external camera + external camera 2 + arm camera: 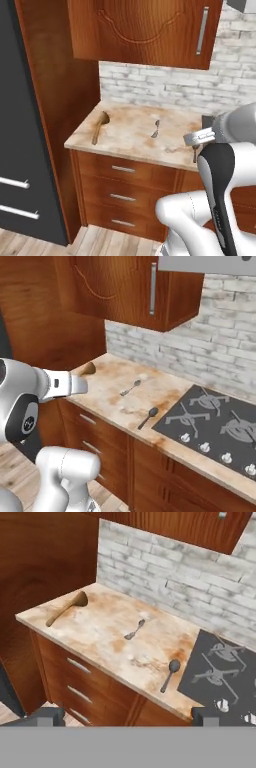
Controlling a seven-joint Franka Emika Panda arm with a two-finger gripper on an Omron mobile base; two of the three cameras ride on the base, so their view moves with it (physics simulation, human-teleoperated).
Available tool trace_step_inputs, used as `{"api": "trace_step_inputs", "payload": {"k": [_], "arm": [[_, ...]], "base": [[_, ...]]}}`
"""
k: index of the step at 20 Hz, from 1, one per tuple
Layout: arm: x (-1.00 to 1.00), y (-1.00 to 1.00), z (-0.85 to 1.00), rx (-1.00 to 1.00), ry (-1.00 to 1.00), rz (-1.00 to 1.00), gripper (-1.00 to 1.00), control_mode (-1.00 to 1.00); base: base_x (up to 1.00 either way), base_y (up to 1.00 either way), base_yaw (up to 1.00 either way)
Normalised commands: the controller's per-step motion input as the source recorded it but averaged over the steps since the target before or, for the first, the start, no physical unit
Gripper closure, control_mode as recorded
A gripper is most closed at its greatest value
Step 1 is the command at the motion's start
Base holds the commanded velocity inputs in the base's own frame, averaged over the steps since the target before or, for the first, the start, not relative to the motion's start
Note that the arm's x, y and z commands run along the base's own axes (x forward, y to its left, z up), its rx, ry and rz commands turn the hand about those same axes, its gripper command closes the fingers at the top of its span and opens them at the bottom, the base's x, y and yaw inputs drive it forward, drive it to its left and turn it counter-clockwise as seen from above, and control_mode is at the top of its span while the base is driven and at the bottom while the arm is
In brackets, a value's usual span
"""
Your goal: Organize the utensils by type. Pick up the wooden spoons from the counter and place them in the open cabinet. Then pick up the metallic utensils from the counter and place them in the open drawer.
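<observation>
The marbled beige surface [107, 639] runs under a grey brick wall [165, 577], with a black cooktop [222, 669] at 3 o'clock. One wooden spoon [66, 608] lies at 10, the silver spoon [135, 630] centrally, the dark spoon [170, 674] at 4. The tool [125, 716] hovers open, empty.

No text, label, brand, number or sign can be read anywhere: not on the cabinets, the drawers, the brick wall, the hob or the tabletop.
</observation>
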Motion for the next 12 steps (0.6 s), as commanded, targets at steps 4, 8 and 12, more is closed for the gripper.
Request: {"api": "trace_step_inputs", "payload": {"k": [4, 8, 12], "arm": [[0.00, 0.00, 0.00, 0.00, 0.00, 0.00, -1.00, 1.00], [0.00, 0.00, 0.00, 0.00, 0.00, 0.00, -1.00, 1.00], [0.00, 0.00, 0.00, 0.00, 0.00, 0.00, -1.00, 1.00]], "base": [[0.32, 0.80, -0.30], [0.07, 0.96, -0.18], [0.52, 0.69, -0.40]]}}
